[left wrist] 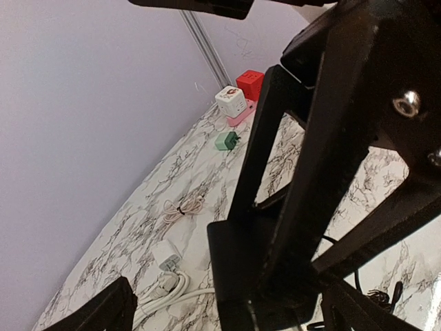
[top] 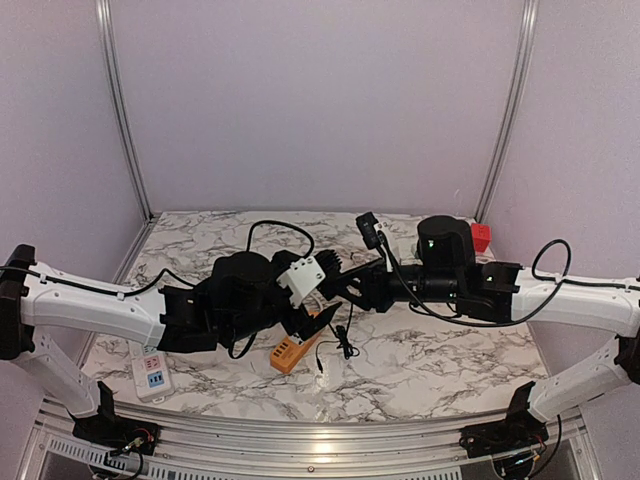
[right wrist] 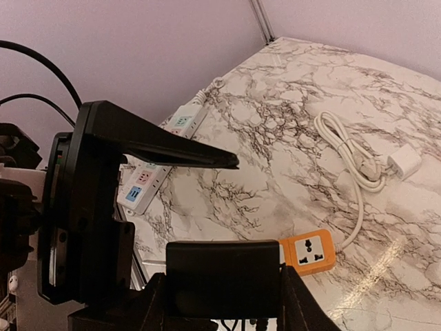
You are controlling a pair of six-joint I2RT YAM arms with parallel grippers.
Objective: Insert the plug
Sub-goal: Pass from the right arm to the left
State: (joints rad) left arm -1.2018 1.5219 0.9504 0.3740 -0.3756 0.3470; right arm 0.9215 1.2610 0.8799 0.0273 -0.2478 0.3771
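Left fingers wide, right fingers around black plug above orange socket, inside table edges.

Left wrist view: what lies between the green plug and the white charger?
A small coiled cable lies between them, shown in the left wrist view.

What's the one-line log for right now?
right gripper: shut on black rectangular plug block | left gripper: open | orange plastic socket strip: visible socket empty

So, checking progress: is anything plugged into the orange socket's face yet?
No, the orange socket shows a bare face with open holes in the right wrist view, nothing inserted.
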